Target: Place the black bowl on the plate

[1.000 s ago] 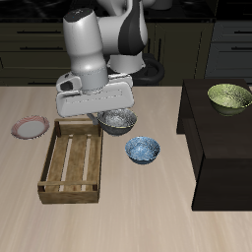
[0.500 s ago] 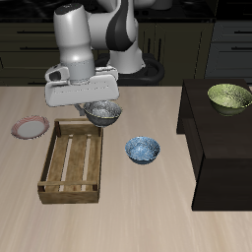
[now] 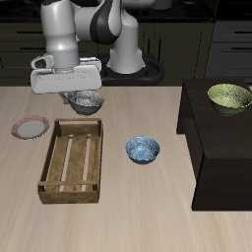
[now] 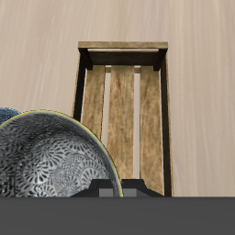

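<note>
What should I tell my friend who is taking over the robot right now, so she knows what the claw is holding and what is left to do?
Gripper: shut on the black bowl, holding it up in the air above the table, near the back end of the wooden crate.
Plate: lying flat on the table beside the crate, nothing on it.
Done: bowl is picked up and carried part of the way toward the plate.
Left: move on until the bowl is over the plate, lower it onto the plate, open the gripper, lift away.
Not part of the job: blue bowl and yellow-green bowl.
</note>
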